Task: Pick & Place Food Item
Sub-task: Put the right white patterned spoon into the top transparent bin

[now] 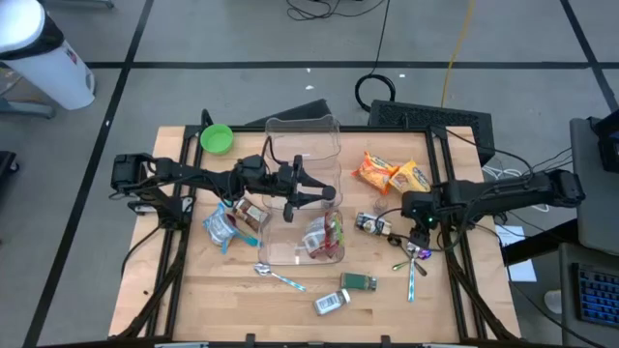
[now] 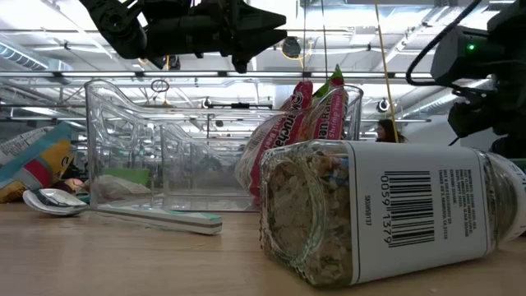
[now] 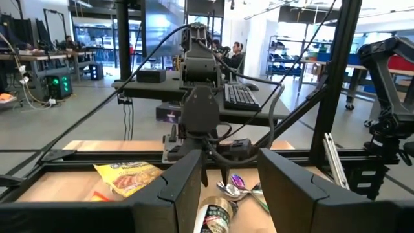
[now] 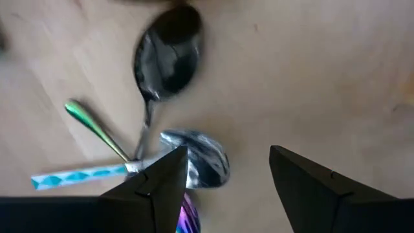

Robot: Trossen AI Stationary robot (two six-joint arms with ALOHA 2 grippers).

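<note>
Clear plastic bin [image 1: 303,188] sits mid-table and already holds one red-and-green snack packet [image 1: 324,238] at its near end; the low view shows that packet leaning inside the bin wall. Left gripper [image 1: 327,193] hovers above the bin interior, fingers spread apart and empty, nothing between them in the left wrist view. Right gripper [image 1: 418,235] hangs low over the cluster of spoons [image 4: 167,55] at the right side of the table, fingers parted with nothing held; the right wrist view shows only cutlery and bare wood beneath it. Items outside the bin: two orange snack bags [image 1: 391,175] at the far right, a small jar [image 1: 370,225] just beside the right gripper, a blue-and-white pouch [image 1: 221,229] and a brown packet [image 1: 250,211] to the left of the bin, a spice jar [image 1: 332,303] and a green tin [image 1: 359,282] near the front edge, a lone spoon [image 1: 279,277]. Judgement: one placement looks complete, neither arm currently carries food, and several food items remain to pick; the small jar appears nearest the right gripper
</note>
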